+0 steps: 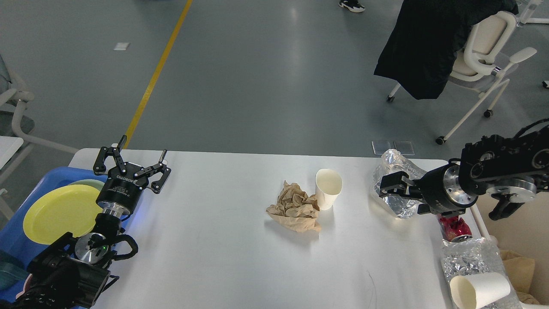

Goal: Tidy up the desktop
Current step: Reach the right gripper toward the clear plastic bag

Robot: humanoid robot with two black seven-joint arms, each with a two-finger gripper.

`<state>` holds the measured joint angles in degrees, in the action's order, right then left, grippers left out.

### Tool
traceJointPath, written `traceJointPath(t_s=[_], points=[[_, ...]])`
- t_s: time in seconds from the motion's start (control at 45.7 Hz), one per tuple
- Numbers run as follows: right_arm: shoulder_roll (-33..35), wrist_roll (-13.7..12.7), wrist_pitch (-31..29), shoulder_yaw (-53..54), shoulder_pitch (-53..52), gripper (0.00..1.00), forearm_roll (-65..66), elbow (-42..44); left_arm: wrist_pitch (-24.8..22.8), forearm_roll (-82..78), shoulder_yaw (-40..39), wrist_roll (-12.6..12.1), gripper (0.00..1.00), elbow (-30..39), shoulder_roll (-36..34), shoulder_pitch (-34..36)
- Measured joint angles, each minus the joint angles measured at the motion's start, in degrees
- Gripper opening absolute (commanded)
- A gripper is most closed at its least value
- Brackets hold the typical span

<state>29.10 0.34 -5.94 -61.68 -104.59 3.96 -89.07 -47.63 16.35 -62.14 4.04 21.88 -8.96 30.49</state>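
Observation:
The white desktop carries crumpled brown paper, an upright paper cup, a crumpled silver foil bag and a crushed red can. At the front right lie a second crinkled foil bag and a tipped paper cup. My right gripper reaches in from the right, open, its fingers well above the table; whether they touch the silver foil bag is unclear. Over the table's far left corner, my left gripper stands open and holds nothing.
A blue tray with a yellow plate sits at the left edge. A cream bin stands off the right edge with brown paper inside. A white chair draped with a black coat stands beyond on the grey floor.

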Motion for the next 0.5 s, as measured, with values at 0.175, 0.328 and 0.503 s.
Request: traceJointPath(t_s=[0.175,0.328,0.503], points=[[-4.0,0.0,-0.1,-0.3,-1.3,1.0,-0.5,-1.1,0.0,0.0,0.0,0.0,1.0,0.0,0.0,-0.1],[-5.1,0.0,-0.1,-0.8,-0.8,1.0,-0.6,0.3,0.0,0.0,0.0,-0.1,1.0,0.0,0.0,-0.1],[-1.5,0.0,0.7,-2.6,2.1,1.0,-0.3,2.1,-0.1,0.0,0.0,-0.1,1.0,0.0,0.0,-0.1]])
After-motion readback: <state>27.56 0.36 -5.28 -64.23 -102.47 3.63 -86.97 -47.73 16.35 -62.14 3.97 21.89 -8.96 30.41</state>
